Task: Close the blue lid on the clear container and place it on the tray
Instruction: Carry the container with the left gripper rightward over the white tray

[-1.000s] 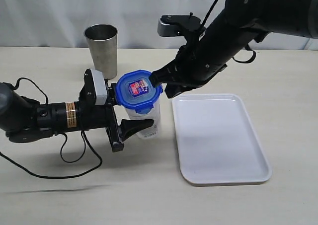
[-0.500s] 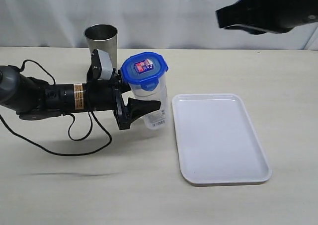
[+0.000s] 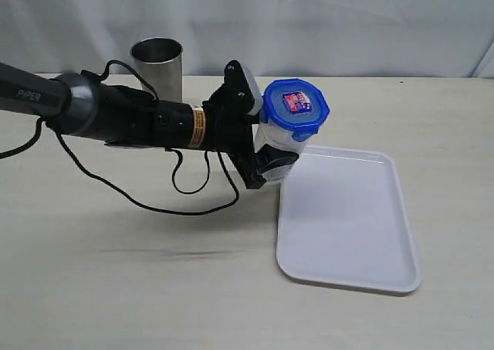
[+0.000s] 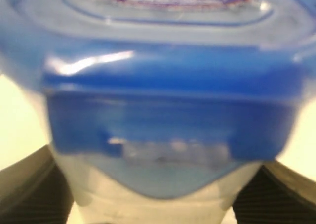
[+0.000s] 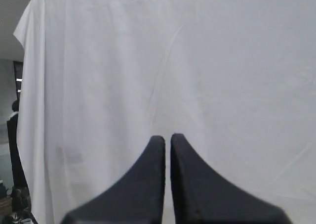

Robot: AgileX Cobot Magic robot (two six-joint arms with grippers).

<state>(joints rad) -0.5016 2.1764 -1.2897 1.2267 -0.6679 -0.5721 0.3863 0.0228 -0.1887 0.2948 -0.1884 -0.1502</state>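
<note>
The clear container (image 3: 276,145) with the blue lid (image 3: 294,103) on top is held off the table, slightly tilted, over the back-left corner of the white tray (image 3: 351,226). My left gripper (image 3: 266,158) is shut on the container's body just under the lid. In the left wrist view the blue lid (image 4: 163,70) fills the frame, with the clear container (image 4: 158,194) below it between the dark fingers (image 4: 29,189). My right gripper (image 5: 167,140) is shut on nothing, raised out of the exterior view and facing a white curtain.
A steel tumbler (image 3: 157,70) stands at the back left, behind my left arm. A black cable (image 3: 185,195) hangs in a loop from that arm. A white curtain (image 3: 347,25) hangs behind the table.
My left arm has carried the lidded container to the right, from beside the tumbler to the tray's left edge. The right arm has withdrawn upward out of the exterior view.
</note>
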